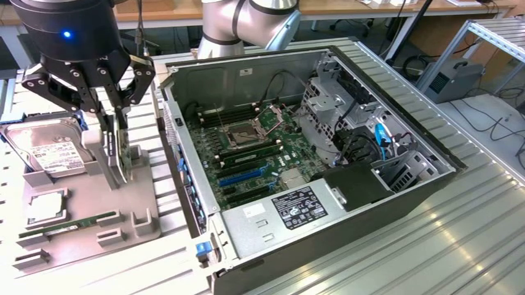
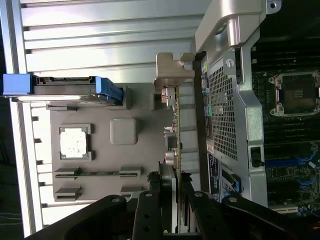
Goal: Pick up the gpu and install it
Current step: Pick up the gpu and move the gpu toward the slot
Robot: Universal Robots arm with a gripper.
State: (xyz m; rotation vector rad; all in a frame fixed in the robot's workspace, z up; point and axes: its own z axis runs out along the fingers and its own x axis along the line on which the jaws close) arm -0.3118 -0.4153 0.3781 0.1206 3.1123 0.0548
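Closest to me, my gripper [image 2: 177,181] clenches the thin edge of the gpu [image 2: 175,125], which stands upright in its slot on the grey tray [image 2: 142,160] beside the open computer case [image 1: 238,77], seemingly so its edge is easy to grasp.

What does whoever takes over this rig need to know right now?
Gripping: the tool is closed on the gpu, one finger on each face of the card.
Position: the gpu stands upright and edge-on over the grey parts tray, beside the open computer case. I cannot tell whether it is clear of its holder.
Done: the grasp is made.
Left: the gpu is not in the case yet, and the blue expansion slot on the motherboard is empty.
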